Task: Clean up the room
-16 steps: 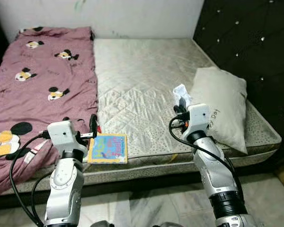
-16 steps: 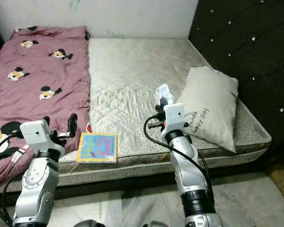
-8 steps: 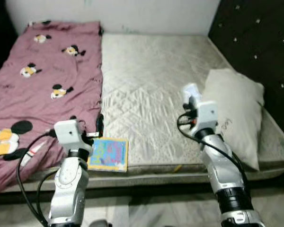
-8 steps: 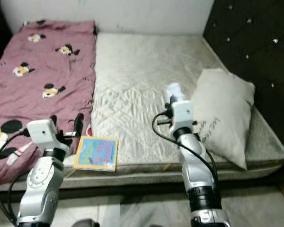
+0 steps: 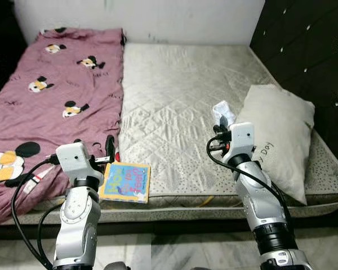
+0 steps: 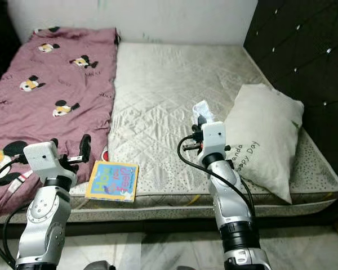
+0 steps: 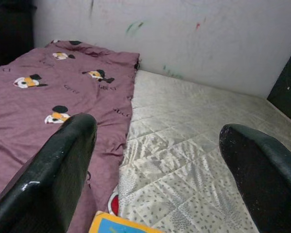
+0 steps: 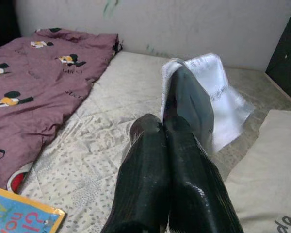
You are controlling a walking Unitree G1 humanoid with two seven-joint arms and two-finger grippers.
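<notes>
Nearby, pillow point(image 5: 279, 135) and book point(image 5: 125, 181).

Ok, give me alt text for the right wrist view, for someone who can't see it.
The right pincer is shut on a crumpled white paper, held above a quilted mattress. A maroon cartoon-print blanket lies alongside, with a cream pillow and a colourful book.

Both silver arms are bending up at the elbow, forearms rising toward the far side. The left gripper point(image 5: 110, 147) is hovering at the near left with its two black fingers point(image 7: 63, 160) spread wide apart, nothing between them. The right gripper point(image 6: 200, 120) is sitting right of centre, its fingers point(image 8: 184, 104) pressing together on a white paper point(image 8: 218, 92).
</notes>
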